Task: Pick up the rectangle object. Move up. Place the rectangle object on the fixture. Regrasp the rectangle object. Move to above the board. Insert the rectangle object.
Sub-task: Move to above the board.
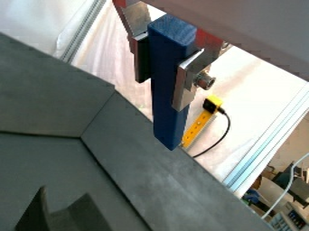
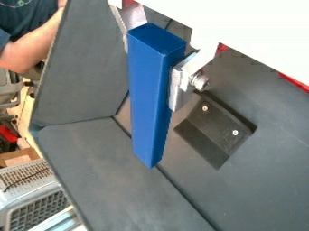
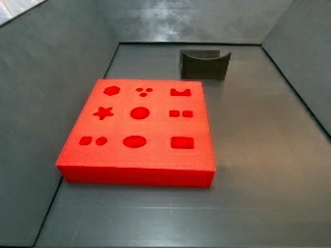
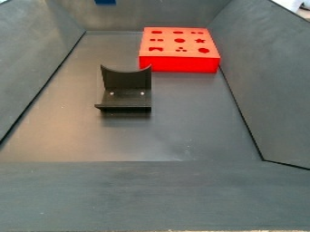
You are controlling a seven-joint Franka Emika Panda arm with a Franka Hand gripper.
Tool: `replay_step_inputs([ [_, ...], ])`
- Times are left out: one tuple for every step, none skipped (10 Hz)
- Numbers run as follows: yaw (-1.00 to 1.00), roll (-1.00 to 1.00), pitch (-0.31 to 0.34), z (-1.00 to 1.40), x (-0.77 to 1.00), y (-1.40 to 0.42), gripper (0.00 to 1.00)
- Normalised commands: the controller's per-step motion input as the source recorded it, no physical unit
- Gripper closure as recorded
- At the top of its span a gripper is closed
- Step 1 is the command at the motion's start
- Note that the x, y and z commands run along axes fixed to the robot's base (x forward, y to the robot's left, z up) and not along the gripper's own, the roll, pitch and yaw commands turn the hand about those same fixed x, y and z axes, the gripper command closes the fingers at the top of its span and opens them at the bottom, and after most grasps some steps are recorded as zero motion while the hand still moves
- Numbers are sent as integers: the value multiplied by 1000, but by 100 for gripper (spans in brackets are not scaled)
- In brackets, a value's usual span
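The work surface is a dark grey floor (image 4: pixel 169 136) walled by sloping dark panels on all sides. On it lies the board (image 3: pixel 139 131), a large thick bright red square slab with circle, star, hexagon and square holes in its top. Well apart from it stands the fixture (image 4: pixel 123 90), a small dark grey-olive holder with a U-shaped notch, and its notch holds nothing.

In both wrist views the end effector (image 1: pixel 167 63) is up above the floor, its flat silver fingers (image 2: pixel 185 79) pinching the rectangle object (image 2: pixel 154 99), a long slim plain blue bar, near its upper end; the bar is held at a steep slant, its lower end clear of the floor. A side view shows only a blue scrap (image 4: pixel 107 3) at the frame's upper edge.

Bare floor lies between board, fixture and walls.
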Motion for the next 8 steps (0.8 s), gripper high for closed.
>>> replay_step_inputs([
  [109, -36, 114, 759, 34, -39, 100],
  [113, -37, 105, 590, 28, -30, 100],
  [111, -42, 94, 363, 26, -25, 100],
  [109, -41, 92, 250, 22, -23, 100],
  [-106, -1000, -13, -3, -822, -1000, 100],
  [-107, -1000, -28, 9, -835, -1000, 100],
  [-104, -1000, -47, 5, -901, -1000, 100],
  [-101, -1000, -53, -14, -929, -1000, 100],
])
